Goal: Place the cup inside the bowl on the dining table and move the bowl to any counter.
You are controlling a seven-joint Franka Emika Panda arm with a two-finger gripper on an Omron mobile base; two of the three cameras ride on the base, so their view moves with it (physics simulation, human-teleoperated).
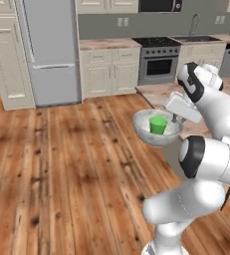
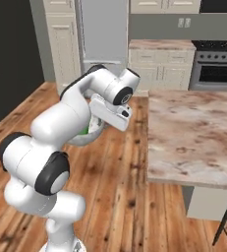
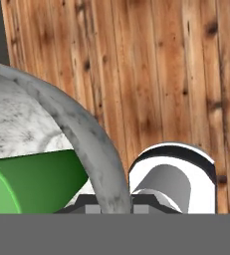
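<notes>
The counter (image 1: 109, 44), a short marble surface over cream drawers between the fridge (image 1: 49, 50) and the stove (image 1: 159, 60), stands against the far wall at about 11 o'clock from the carried load in the left base view, with open wooden floor (image 1: 61, 164) between. The dining table (image 2: 193, 133) lies just beside the arm at 3 o'clock in the right base view.

The bowl (image 1: 156, 130) hangs in the air over the floor, off the table's edge, upright. The cup (image 1: 158, 124) stands inside it, near the middle.

The pincer (image 1: 176, 118) grips the bowl's rim at its 3 o'clock side; in the hand view the rim (image 3: 94, 149) runs down between the fingertips, so the pincer is narrowed onto the bowl's wall.

By my judgement the cup step is done, and what remains is carrying the bowl level toward the counter.
</notes>
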